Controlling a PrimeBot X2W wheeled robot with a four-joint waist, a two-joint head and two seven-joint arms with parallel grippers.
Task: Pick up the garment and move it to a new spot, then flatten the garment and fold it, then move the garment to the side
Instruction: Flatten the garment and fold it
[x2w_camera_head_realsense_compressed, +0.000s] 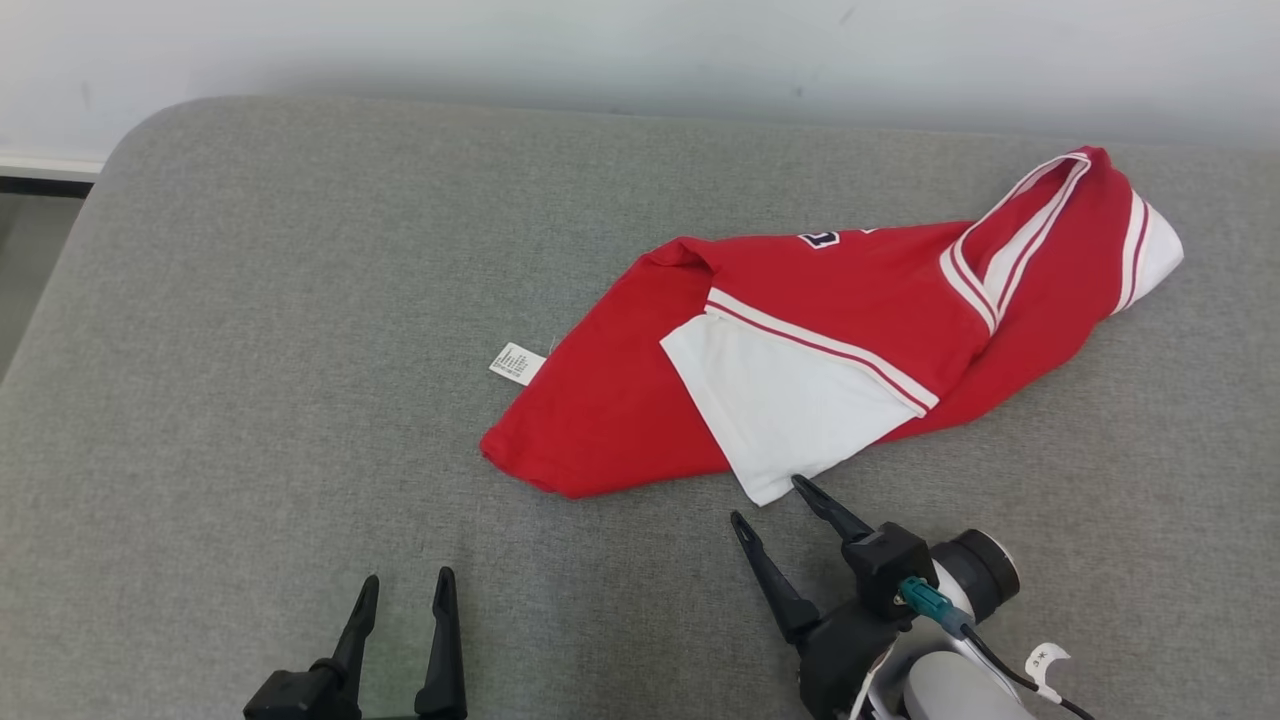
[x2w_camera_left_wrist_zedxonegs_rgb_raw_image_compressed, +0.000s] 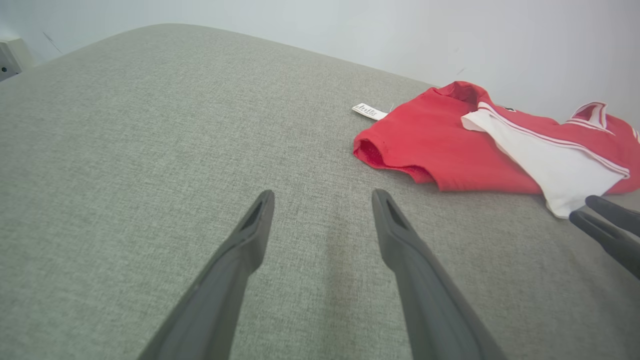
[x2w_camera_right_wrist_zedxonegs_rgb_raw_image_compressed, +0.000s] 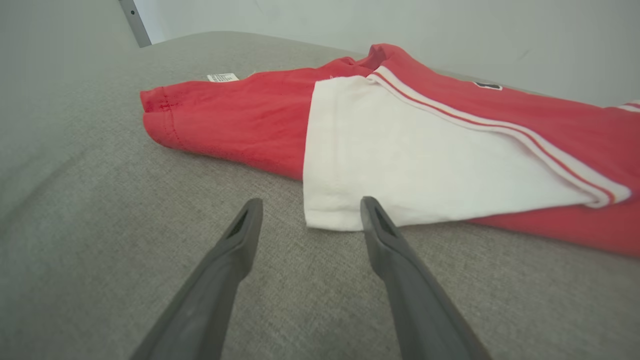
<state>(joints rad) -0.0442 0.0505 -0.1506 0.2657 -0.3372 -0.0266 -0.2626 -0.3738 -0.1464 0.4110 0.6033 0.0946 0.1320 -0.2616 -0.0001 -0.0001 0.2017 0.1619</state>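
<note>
right gripper spread wide, empty, beside garment

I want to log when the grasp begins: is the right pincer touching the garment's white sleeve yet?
Cannot tell. In the head view one fingertip of the right pincer reaches the edge of the white sleeve; whether it presses the cloth or hovers above is unclear.

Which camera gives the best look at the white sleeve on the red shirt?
The right wrist view: the white sleeve lies close and large there, hem and striped edge clear. The head view shows the sleeve whole but smaller, from above. The left wrist view shows it small, far to the right.
</note>
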